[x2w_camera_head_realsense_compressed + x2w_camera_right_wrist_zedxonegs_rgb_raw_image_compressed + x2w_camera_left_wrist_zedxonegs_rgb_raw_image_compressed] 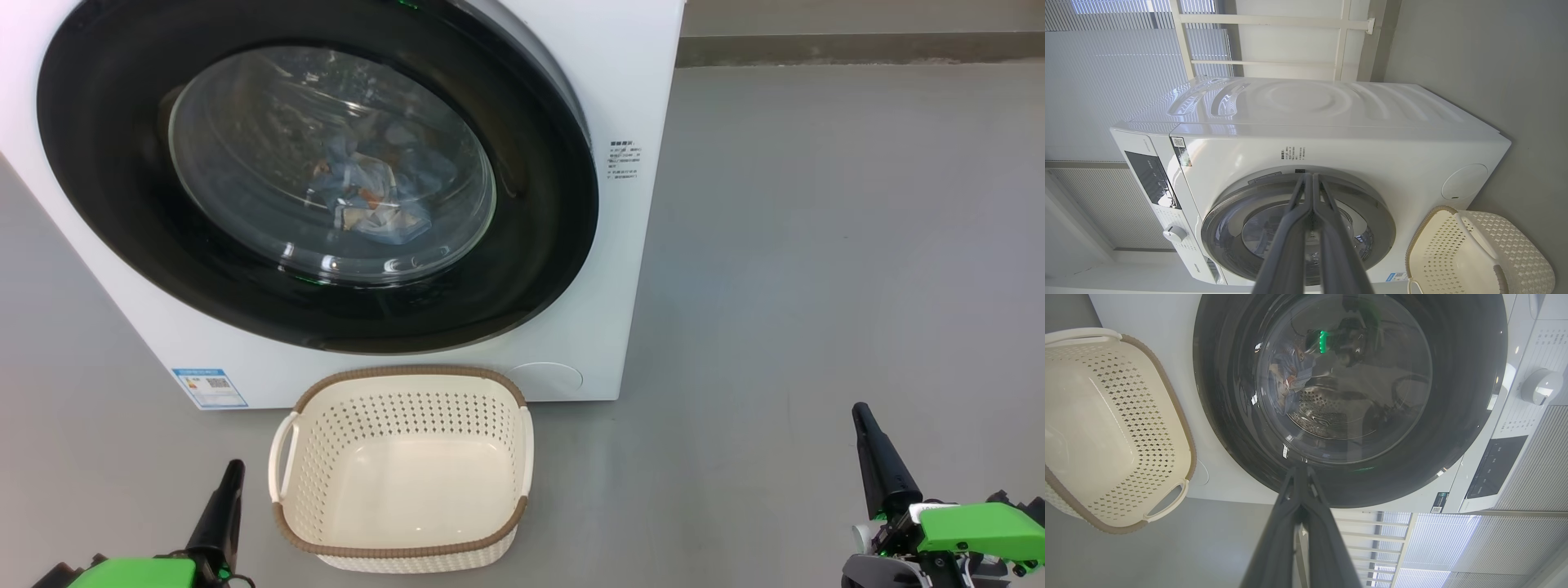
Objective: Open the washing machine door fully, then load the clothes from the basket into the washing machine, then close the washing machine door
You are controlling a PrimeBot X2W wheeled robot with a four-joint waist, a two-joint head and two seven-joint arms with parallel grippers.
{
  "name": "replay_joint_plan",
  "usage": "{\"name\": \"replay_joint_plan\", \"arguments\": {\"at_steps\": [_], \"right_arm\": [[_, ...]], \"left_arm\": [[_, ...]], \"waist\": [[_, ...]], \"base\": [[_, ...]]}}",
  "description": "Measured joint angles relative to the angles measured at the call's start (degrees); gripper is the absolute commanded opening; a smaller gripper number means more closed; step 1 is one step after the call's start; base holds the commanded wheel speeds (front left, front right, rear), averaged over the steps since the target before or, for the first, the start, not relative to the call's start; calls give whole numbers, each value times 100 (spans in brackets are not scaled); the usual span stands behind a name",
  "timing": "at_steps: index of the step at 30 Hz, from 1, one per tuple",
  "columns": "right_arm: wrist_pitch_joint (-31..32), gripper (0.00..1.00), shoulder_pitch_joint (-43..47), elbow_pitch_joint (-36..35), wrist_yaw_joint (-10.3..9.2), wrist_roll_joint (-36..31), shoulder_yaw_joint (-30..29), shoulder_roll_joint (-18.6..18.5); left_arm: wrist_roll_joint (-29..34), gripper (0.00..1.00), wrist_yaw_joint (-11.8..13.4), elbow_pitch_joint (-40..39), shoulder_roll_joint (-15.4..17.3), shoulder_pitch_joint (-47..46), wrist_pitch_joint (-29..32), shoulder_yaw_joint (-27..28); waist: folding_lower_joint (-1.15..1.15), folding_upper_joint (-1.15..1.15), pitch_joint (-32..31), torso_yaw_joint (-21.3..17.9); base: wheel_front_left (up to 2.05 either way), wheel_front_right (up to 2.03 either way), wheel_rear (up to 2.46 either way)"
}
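The washing machine stands on the floor with the washing machine door shut flat against its front. Through the glass window, the light blue clothes lie inside the drum, also visible as clothes in the left wrist view. The cream basket sits on the floor in front of the machine and holds nothing. My left gripper is shut and hangs low, left of the basket. At the lower right, well clear of the basket, my right gripper is shut and grips nothing.
Grey floor stretches to the right of the machine up to a wall base. A control panel and white dial sit on the machine's front above the door. Window blinds and white railings stand behind the machine.
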Motion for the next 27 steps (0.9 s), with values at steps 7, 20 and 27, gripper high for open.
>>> {"name": "replay_joint_plan", "arguments": {"at_steps": [7, 20, 27], "right_arm": [[0, 0, 0, 0, 0, 0, 0, 0], [0, 0, 0, 0, 0, 0, 0, 0], [0, 0, 0, 0, 0, 0, 0, 0]], "left_arm": [[0, 0, 0, 0, -1, 0, 0, 2], [0, 0, 0, 0, -3, 0, 5, 7], [0, 0, 0, 0, -7, 0, 7, 8]], "waist": [[0, 0, 0, 0], [0, 0, 0, 0], [0, 0, 0, 0]], "base": [[0, 0, 0], [0, 0, 0], [0, 0, 0]]}}
